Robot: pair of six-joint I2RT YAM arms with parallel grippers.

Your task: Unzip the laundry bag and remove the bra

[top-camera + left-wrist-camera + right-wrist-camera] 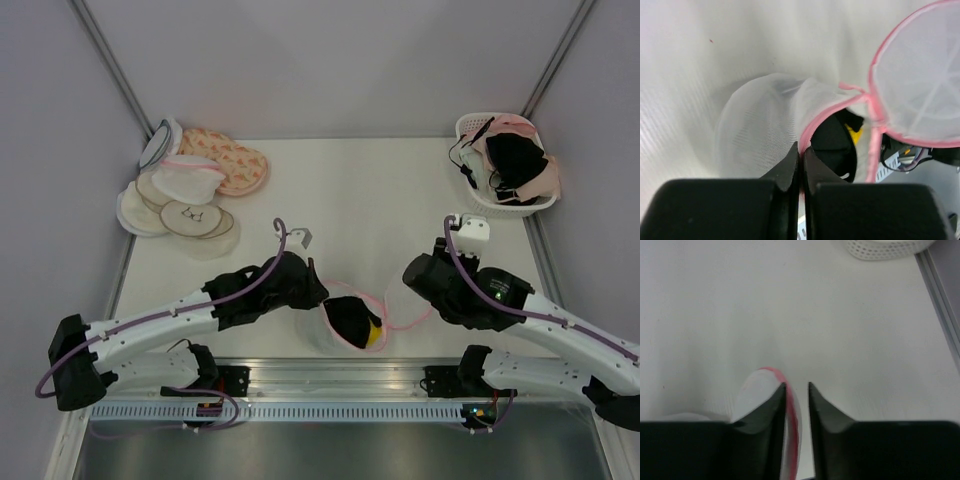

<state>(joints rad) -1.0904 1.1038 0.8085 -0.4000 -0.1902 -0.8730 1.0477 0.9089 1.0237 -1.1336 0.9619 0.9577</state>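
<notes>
Top: bag (326,338) at the table's (340,200) near edge, mouth gaping; black bra (346,318) showing inside; no writing legible
Left wrist: left jaws pressed together, pinching the pink rim (815,125); mesh looks light and floppy, so that trim is the firmest hold
Right wrist: right jaws slightly spread, lid (757,390) edge between them; bra looks soft and should pluck free easily

Setting: robotics lab test cell, not a home. Evidence: a plain white bench (350,200) boxed in by bare grey wall panels (330,60) on metal frame posts (105,55). Left arm (150,325) and right arm (560,320) are bolted to a slotted aluminium rail (330,410) at the near edge, with purple cables (240,290) running along them. Household textiles laid out like samples: laundry bag (330,338), pile of pouches (190,185), white basket (500,208) of bras in the far right corner.
</notes>
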